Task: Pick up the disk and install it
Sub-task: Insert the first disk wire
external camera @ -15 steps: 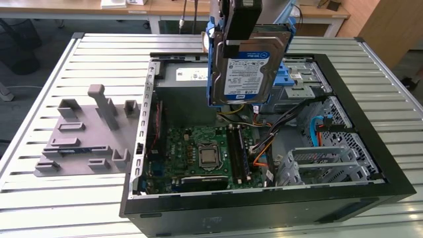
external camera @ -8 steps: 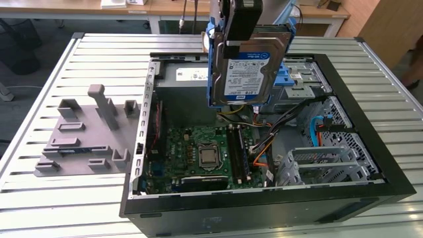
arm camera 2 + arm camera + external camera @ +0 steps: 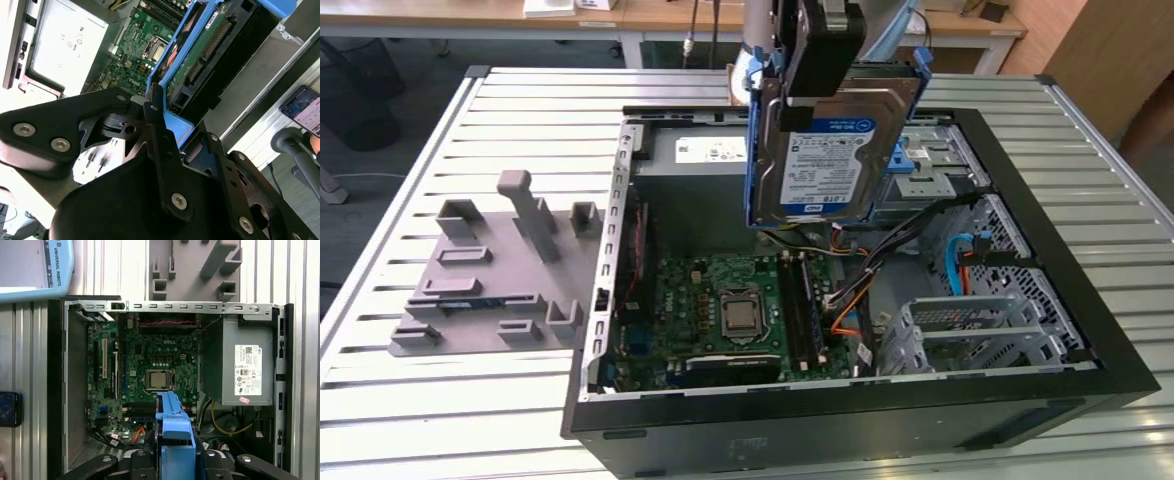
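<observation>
The disk (image 3: 834, 150) is a silver-grey hard drive with a blue-and-white label and blue plastic rails. It hangs on edge, above the back of the open computer case (image 3: 854, 415). My gripper (image 3: 817, 75) is shut on its upper end. In the second wrist view the black fingers (image 3: 156, 125) clamp the blue bracket (image 3: 176, 126), and the disk's green circuit board (image 3: 210, 50) faces the camera. In the first wrist view the blue bracket (image 3: 174, 432) runs out from between the fingers over the motherboard (image 3: 155, 370).
Inside the case are the grey power supply with a white sticker (image 3: 700, 155), the motherboard (image 3: 734, 310), coloured cables (image 3: 907, 250), a silver cage with a blue latch (image 3: 927, 165) and another metal cage (image 3: 974, 335). A grey fixture (image 3: 494, 270) lies on the slatted table at the exterior view's left.
</observation>
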### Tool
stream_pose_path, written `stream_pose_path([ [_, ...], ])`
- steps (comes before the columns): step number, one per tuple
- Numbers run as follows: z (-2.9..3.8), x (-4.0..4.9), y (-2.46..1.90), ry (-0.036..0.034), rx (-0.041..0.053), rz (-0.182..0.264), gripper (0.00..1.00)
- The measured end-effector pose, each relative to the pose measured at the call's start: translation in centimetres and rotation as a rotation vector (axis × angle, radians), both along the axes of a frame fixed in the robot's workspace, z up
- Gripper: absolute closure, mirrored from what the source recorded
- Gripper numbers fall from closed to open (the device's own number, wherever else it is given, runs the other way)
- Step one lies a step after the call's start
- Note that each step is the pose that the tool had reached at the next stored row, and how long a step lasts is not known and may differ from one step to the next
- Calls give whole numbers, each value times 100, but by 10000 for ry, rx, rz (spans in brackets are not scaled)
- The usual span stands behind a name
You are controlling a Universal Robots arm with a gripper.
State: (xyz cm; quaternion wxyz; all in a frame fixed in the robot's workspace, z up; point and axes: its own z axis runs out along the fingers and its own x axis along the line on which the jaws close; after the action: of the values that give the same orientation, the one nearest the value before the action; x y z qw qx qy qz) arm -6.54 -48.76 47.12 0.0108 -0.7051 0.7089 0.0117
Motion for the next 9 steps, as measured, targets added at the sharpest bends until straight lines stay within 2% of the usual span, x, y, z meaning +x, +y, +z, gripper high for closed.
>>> stream_pose_path([
  [2,-6,0,-29,0,0,-41,64],
  [6,-9,1,-118,0,0,-57,64],
  [9,-9,3,-148,0,-1,-62,64],
])
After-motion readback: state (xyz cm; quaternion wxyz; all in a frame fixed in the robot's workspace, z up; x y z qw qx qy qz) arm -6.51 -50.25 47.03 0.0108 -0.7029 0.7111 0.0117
